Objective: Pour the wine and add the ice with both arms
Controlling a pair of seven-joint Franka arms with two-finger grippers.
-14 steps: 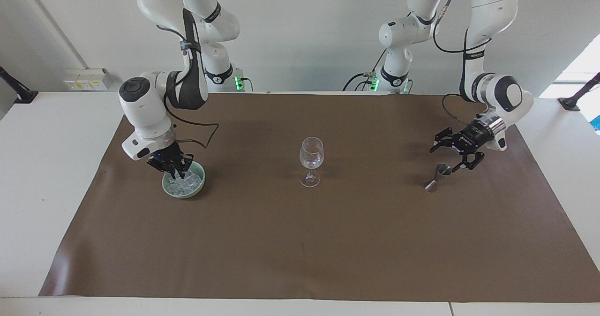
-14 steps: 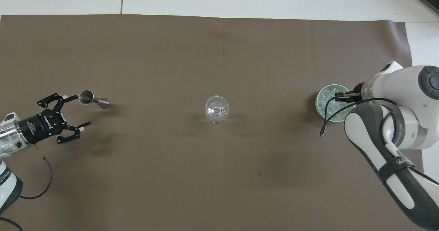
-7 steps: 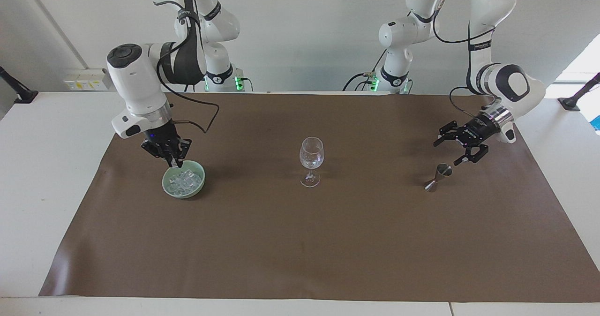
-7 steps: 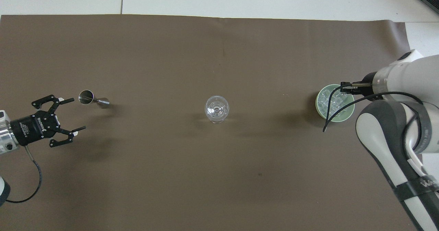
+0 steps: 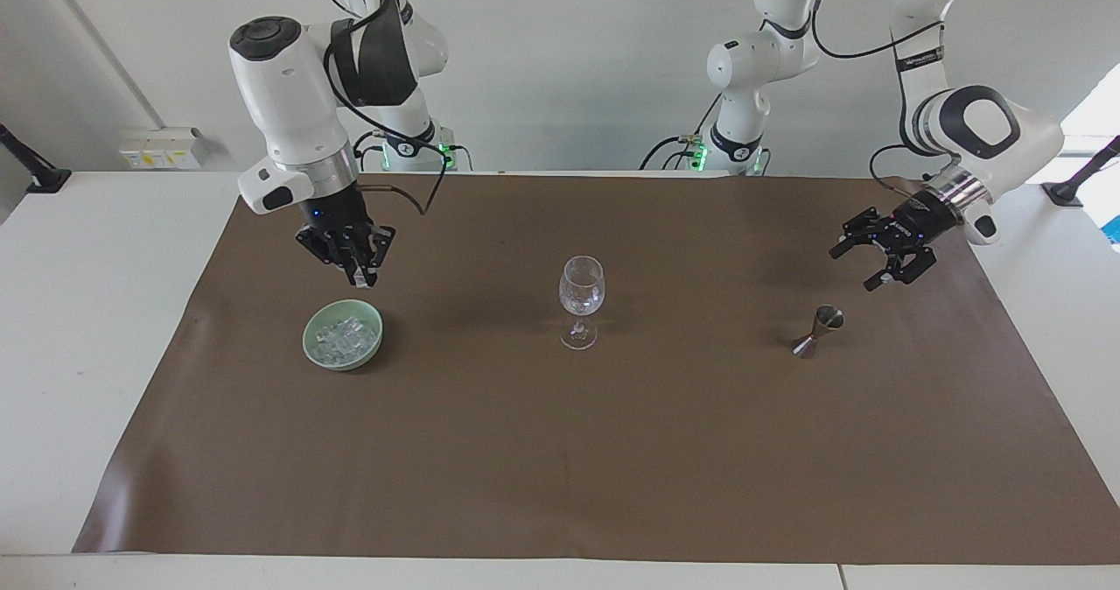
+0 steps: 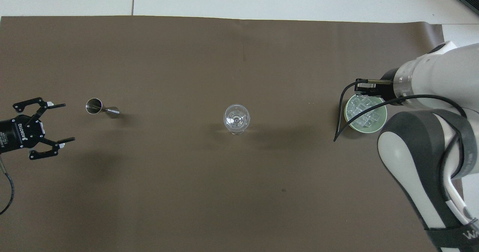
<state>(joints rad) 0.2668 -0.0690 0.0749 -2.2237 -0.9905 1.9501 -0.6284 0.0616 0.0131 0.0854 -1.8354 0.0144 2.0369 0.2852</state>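
A clear, empty wine glass [image 5: 581,288] stands at the middle of the brown mat; it also shows in the overhead view [image 6: 236,118]. The ice [image 5: 346,336] fills a pale green bowl [image 5: 311,347] toward the right arm's end of the table. My right gripper [image 5: 363,275] hangs above the bowl's edge, shut, with a small pale piece like an ice cube at its tips. In the overhead view it [image 6: 358,87] sits over the bowl's rim [image 6: 346,113]. My left gripper [image 5: 853,269] is open and empty in the air beside a steel jigger [image 5: 818,329].
The jigger [image 6: 98,107] stands on the mat toward the left arm's end of the table, with the left gripper [image 6: 68,122] beside it. The brown mat [image 5: 560,450] covers most of the white table. No bottle is in view.
My right gripper has risen out of the ice bowl and shifted toward the wine glass. My left gripper has pulled back from the jigger and risen, still open.
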